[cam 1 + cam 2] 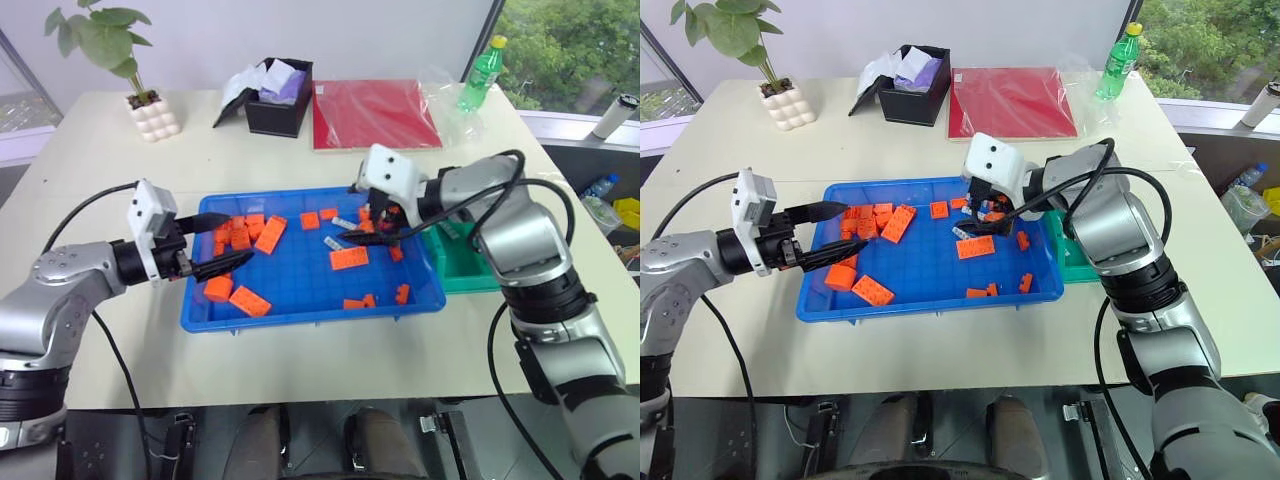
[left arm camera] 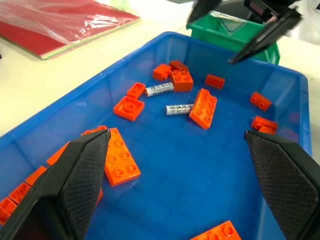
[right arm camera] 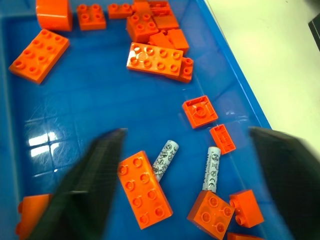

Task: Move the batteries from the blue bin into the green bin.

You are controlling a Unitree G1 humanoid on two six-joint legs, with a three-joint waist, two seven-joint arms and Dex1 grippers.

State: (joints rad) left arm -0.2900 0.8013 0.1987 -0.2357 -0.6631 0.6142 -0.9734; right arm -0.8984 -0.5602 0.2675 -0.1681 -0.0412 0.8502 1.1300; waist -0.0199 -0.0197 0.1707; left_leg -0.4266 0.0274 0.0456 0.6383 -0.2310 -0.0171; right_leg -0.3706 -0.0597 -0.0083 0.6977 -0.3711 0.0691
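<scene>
My right gripper (image 3: 185, 190) hangs wide over 2 batteries (image 3: 165, 160) near the blue bin (image 1: 300, 312) far edge; I'd descend and pinch 1. Left gripper (image 2: 185, 185) wide, empty.

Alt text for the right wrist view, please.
Two silver batteries lie side by side, not touching, on the floor of the blue bin among scattered orange blocks, framed between the open right gripper's blurred black fingers.
</scene>
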